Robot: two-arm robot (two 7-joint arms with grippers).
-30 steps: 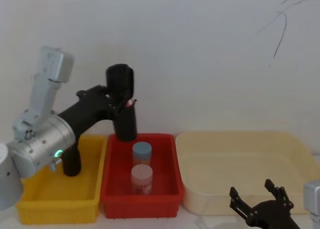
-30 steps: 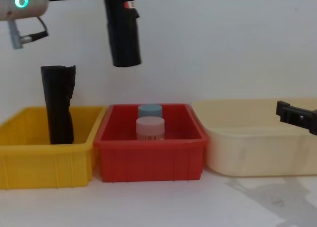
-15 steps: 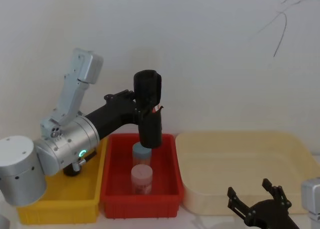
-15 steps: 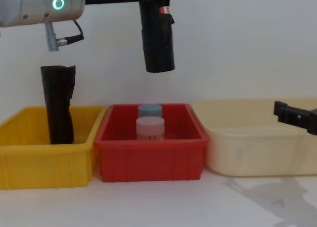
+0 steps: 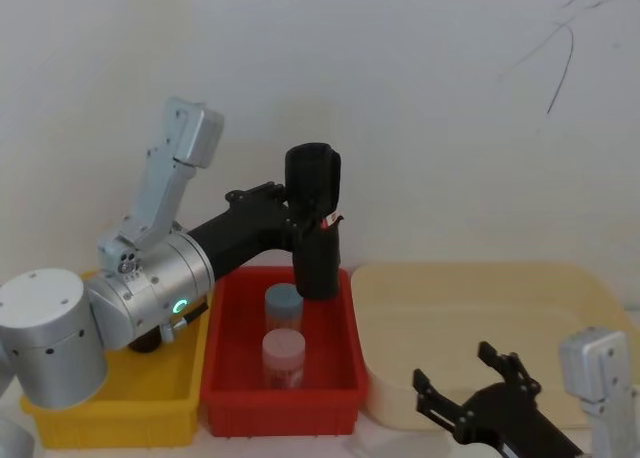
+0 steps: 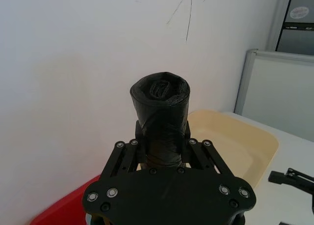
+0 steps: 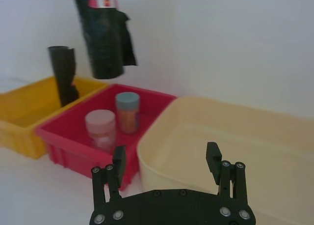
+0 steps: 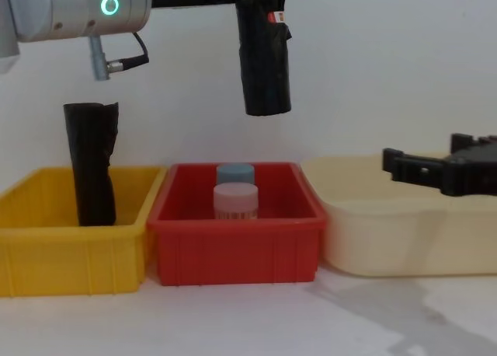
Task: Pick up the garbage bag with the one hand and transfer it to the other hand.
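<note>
**Bag roll clamped in left fingers, held in the air over the red bin**

- Left gripper (image 6: 162, 140): on the arm with the green-cyan ring (image 8: 109, 5), reached out to the robot's right at height. Its fingers (image 6: 139, 135) are closed onto the garbage bag (image 6: 161, 95), one on each side of the roll.
- The bag is a tight black roll, held upright. In the left wrist view one end sticks out past the fingertips. In the chest view the free lower end hangs down clear of everything. A red-and-white label band (image 8: 276, 16) circles it near the grip.
- Bag position: in the air above the red bin (image 8: 233, 251), toward that bin's right side. It touches nothing but the fingers and is well above the two jars below.
- Right gripper (image 7: 166, 158): low, at the front of the cream tub (image 8: 388, 239). Its fingers are spread wide with nothing between them. The bag is higher than these fingers, to their left and well apart from them.
- In the red bin: a blue-lidded jar (image 5: 284, 303) behind and a pink-lidded jar (image 5: 283, 353) in front, both upright, just beside each other.
- Yellow bin (image 5: 110, 418) sits left of the red one. A second black roll (image 8: 91, 165) stands on end in it, rising above the rim.
- The three containers sit in a row on the white counter (image 8: 233, 325), the red bin between the other two.
</note>
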